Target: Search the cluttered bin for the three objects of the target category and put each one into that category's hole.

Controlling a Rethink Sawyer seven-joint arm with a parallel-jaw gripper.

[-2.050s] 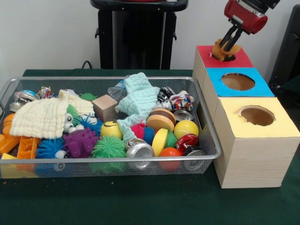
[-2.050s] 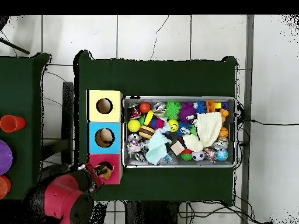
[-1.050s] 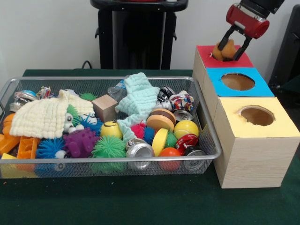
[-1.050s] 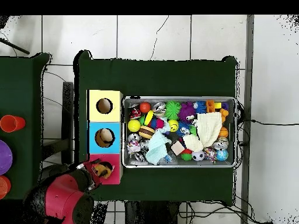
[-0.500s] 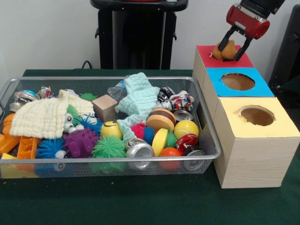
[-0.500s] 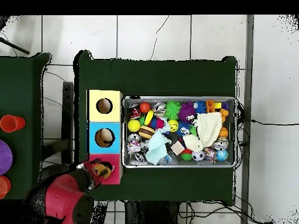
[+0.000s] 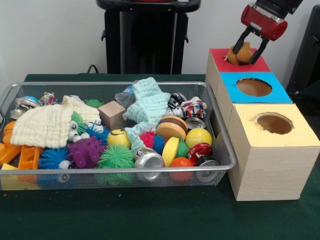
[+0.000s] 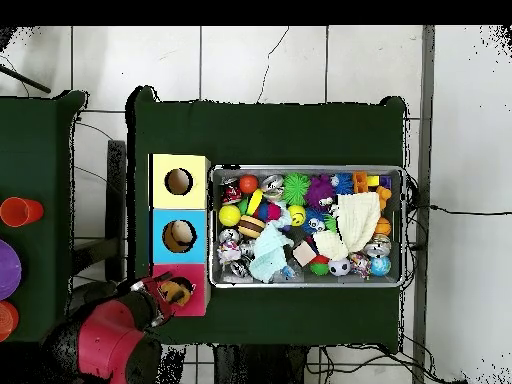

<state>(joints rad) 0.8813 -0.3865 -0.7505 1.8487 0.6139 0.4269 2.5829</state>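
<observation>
At the upper right of the front view, an orange-brown toy (image 7: 241,53) is being released from the black fingers (image 7: 240,38) of the gripper (image 7: 246,52), directly over the hole of the red-topped box (image 7: 252,66). Lower left in the frame, the wire bin (image 7: 226,150) is filled with balls, cans and cloths.

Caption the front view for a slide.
Gripper releases an orange toy over the red-topped box beside the cluttered wire bin.
</observation>
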